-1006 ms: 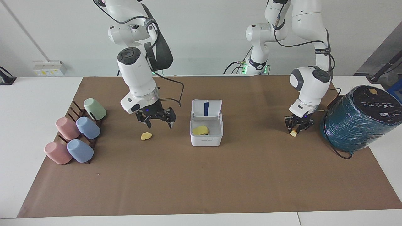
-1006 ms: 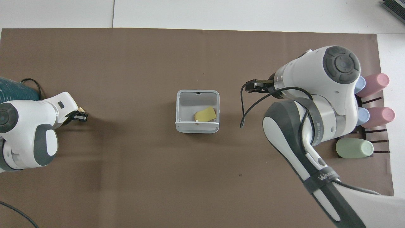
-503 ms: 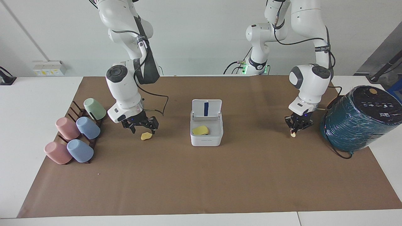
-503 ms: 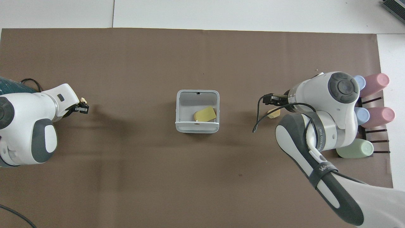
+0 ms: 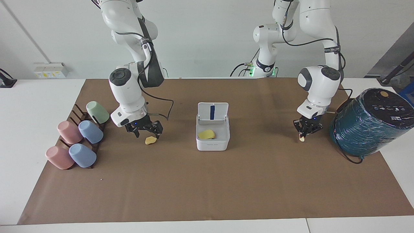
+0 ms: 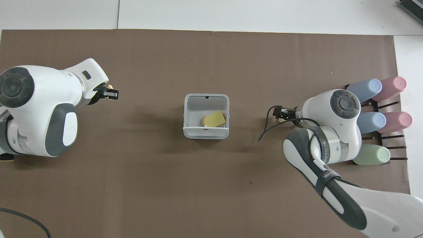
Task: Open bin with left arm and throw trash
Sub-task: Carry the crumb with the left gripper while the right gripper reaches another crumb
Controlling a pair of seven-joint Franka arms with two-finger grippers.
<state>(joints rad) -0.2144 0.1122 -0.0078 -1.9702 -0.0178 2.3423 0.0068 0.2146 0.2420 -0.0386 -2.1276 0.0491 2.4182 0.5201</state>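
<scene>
The white bin (image 5: pixel 212 142) stands mid-table with its lid (image 5: pixel 212 112) hinged up and open; it also shows in the overhead view (image 6: pixel 206 133). A pale yellow blocky scrap (image 5: pixel 206 134) lies inside it (image 6: pixel 214 119). My right gripper (image 5: pixel 147 133) is open and low over an orange-yellow lump (image 5: pixel 150 140) on the paper, between the bin and the cup rack. My left gripper (image 5: pixel 304 132) is shut on a small yellow lump (image 5: pixel 302 139) well above the paper, beside the teal cylinder. In the overhead view, this lump (image 6: pixel 110 87) peeks out at the left gripper (image 6: pixel 111 94).
A big teal wrapped cylinder (image 5: pixel 368 124) with a cable stands at the left arm's end of the table. A dark rack with several pastel cups (image 5: pixel 79 139) lies at the right arm's end (image 6: pixel 376 102). Brown paper (image 5: pixel 207 187) covers the table.
My right gripper moved toward the cup rack and came down over the orange-yellow lump. My left gripper closed on the small lump and rose well up, shifting mostly toward the top of the overhead view.
</scene>
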